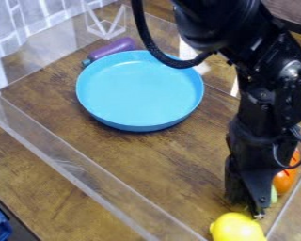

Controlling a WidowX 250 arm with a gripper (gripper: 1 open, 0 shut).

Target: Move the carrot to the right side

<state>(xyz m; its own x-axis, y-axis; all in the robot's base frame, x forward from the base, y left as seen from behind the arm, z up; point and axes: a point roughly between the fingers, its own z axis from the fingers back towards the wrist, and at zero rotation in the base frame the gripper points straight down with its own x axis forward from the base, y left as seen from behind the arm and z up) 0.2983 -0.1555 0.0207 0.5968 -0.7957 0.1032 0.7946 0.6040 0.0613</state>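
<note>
The carrot (285, 179) lies at the table's right edge, mostly hidden behind the black arm. Only a bit of its orange body and a sliver of pale green top show. My gripper (256, 200) points straight down at the carrot's leafy end. Its fingers are shut there, apparently beside the carrot, though the arm covers the spot itself.
A large blue plate (140, 92) sits at the middle left. A yellow lemon toy (237, 229) lies just in front of the gripper. A purple toy (112, 50) rests behind the plate. Clear plastic walls (65, 155) bound the wooden table on the left and front.
</note>
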